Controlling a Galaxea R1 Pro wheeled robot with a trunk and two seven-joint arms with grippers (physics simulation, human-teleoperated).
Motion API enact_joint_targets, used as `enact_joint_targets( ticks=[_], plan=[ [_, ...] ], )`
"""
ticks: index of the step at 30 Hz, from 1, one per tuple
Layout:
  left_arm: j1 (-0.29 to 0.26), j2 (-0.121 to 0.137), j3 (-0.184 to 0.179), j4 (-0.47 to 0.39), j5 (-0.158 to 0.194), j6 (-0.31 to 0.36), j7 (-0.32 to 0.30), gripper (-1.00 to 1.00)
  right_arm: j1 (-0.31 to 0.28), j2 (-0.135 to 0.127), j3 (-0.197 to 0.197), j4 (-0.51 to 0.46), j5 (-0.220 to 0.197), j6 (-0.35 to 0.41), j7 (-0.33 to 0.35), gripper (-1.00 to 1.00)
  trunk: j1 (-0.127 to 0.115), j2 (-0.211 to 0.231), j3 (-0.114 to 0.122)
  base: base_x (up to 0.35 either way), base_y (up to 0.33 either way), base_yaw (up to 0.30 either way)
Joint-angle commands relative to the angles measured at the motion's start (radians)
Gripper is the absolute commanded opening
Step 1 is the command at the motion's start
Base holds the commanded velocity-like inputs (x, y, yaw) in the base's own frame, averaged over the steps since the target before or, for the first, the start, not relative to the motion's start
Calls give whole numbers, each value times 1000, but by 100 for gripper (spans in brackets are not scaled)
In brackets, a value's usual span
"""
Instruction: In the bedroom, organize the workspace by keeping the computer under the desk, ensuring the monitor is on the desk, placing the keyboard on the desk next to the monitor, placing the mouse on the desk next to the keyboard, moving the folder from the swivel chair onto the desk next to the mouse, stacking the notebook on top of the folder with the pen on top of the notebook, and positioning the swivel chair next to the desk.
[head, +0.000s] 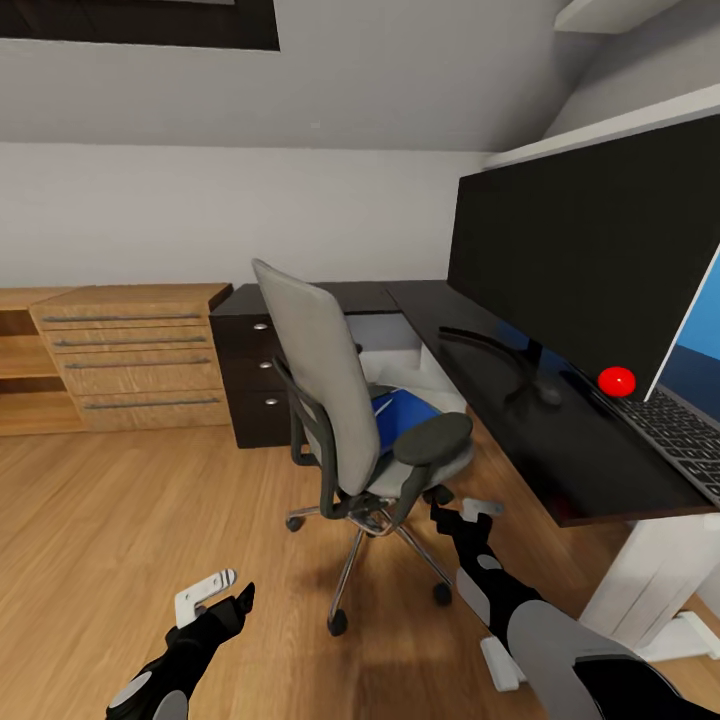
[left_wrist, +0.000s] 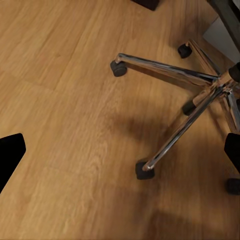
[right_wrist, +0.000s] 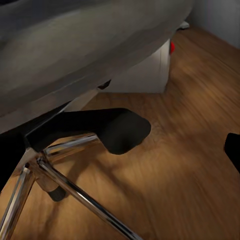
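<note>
Standing on the wooden floor (head: 120, 520) before the tabletop (head: 520, 430), the swivel chair (head: 335, 400) has its grey back turned toward the camera in the head view, with its chrome star base (head: 365, 550) and black castors spread beneath it. On its seat lies the bright blue folder (head: 405, 412), partly hidden behind the black padded armrest (head: 432, 438); something pale shows just behind it, too little to name. The wide black monitor (head: 590, 255) stands on the black tabletop, a red ball (head: 616, 381) at its lower corner and its curved stand (head: 500, 350) resting on the surface. Just beside the monitor's base, on the near end of the tabletop, lies the keyboard (head: 685, 435) with greyish keys. A dark drawer unit (head: 250, 375) with round silver knobs carries the far end, and a light wooden dresser (head: 130, 355) with long bar handles stands next to it against the wall. The left tool (head: 225, 595) hangs low over bare floor, near the chair's base, its jaws spread wide and holding nothing; the left wrist view looks down on the chrome legs (left_wrist: 175, 72) and castors. The right tool (head: 465, 512) sits close under the chair's armrest, near the base, also parted wide and empty; the right wrist view looks down past the grey seat to the floor and chrome legs.
</note>
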Motion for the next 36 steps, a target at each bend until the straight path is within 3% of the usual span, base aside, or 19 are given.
enact_joint_targets(
  ticks=[1,12,28,36],
  plan=[
    [0,0,-1,-2,10,2,9,100,-1,0,3,1,-9,-5,-1,100,0,0,-1,9,0,0],
    [0,0,3,0,10,2,9,100,-1,1,3,1,-12,-6,-1,100,0,0,-1,131,0,1],
    [0,1,8,7,11,2,10,100,-1,9,3,1,-14,-6,-4,100,0,0,-1,6,17,75],
    [-1,2,8,17,12,2,10,100,-1,9,2,1,-14,-6,-4,100,0,0,-1,0,61,234]
  ],
)
